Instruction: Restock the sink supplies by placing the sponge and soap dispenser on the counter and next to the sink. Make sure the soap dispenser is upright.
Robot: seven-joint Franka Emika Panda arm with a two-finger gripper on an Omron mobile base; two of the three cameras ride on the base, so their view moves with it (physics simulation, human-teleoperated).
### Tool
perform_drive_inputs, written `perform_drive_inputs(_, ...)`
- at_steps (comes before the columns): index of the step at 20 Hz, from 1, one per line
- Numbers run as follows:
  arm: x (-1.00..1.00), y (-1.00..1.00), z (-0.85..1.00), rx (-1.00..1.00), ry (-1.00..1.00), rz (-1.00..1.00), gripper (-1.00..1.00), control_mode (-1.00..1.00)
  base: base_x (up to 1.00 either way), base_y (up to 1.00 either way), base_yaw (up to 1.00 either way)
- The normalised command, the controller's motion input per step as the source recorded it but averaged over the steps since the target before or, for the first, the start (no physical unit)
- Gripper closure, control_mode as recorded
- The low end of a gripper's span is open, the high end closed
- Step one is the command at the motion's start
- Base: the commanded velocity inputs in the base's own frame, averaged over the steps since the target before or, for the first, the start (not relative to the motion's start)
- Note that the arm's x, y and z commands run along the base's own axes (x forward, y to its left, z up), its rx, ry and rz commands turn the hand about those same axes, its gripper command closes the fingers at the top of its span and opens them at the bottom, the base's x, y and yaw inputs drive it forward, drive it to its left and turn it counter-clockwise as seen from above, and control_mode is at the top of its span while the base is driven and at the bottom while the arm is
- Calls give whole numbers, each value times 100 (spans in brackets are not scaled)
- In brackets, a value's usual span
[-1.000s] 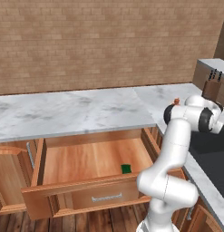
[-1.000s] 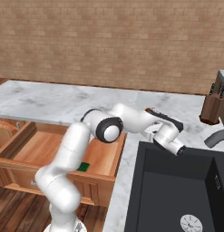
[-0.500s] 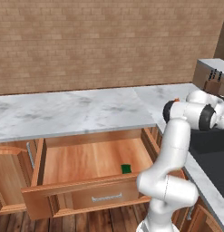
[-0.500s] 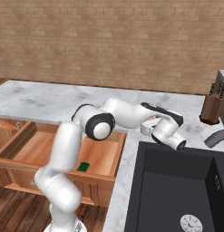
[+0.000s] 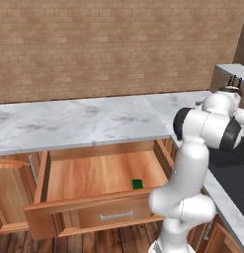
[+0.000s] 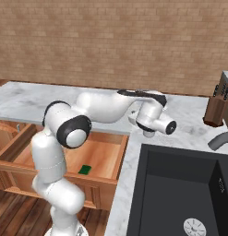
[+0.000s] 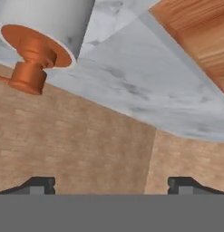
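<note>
White arm point(image 6: 101, 108) outstretched, hand rolled upside down, jaws spread wide, empty.

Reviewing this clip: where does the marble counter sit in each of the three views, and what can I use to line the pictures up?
Left base view: the counter crosses the middle, above the open drawer.
Right base view: the counter runs from the left edge past the arm.
Hand view: the counter slants across the upper half; this view is rolled over.
Shared landmark: the brick wall that the counter backs onto.
</note>
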Motion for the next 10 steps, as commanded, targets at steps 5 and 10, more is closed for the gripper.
perform_drive_inputs(5,-38,80,58,-41,0,0,-100,-100,0,0,0)
perform_drive_inputs(10,-17,96,1,-60,9,8,-100,-100,0,0,0)
